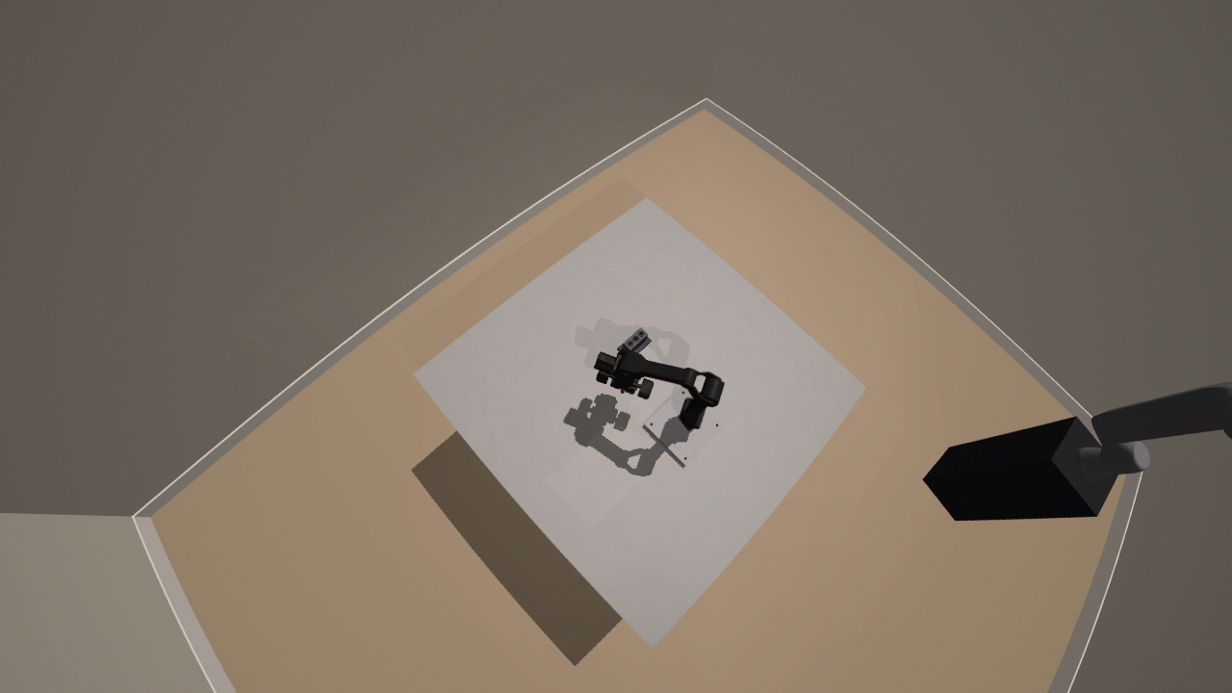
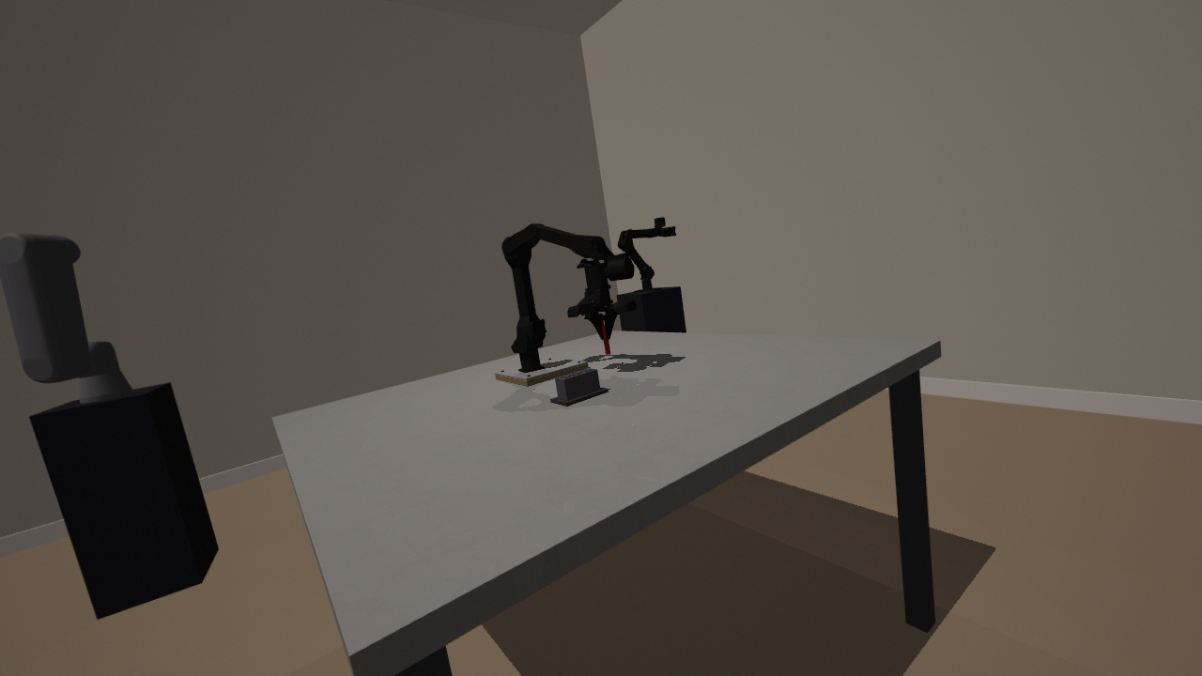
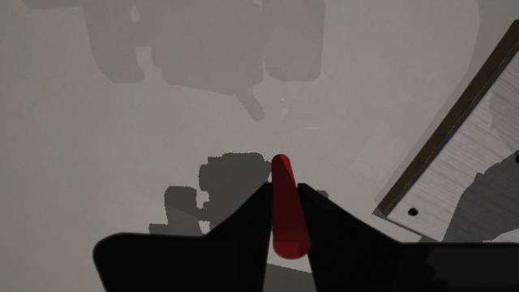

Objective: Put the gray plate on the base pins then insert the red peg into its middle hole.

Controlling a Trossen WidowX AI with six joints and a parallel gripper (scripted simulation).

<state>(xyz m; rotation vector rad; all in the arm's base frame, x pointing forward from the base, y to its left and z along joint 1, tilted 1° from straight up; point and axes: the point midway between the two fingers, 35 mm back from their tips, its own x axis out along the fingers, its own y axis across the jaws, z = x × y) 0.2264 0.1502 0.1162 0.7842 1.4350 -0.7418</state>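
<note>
Between the closed jaws of the gripper (image 3: 285, 186) the red peg (image 3: 285, 207) hangs upright above the table (image 2: 470, 470), with the gray plate (image 1: 634, 342) well aside from it.

Two plain grey-brown walls (image 2: 294, 168) meet at corner in upper middle of exterior view; right wall lighter. Pale baseboard (image 2: 1067, 399) runs along wall foot at right. Tan-brown floor (image 2: 1050, 521). Grey square table (image 2: 520, 470) fills centre, dark legs (image 2: 912, 504) at right. Table's dark shadow (image 1: 517, 551) falls on floor, lower left of centre in top view.
</note>
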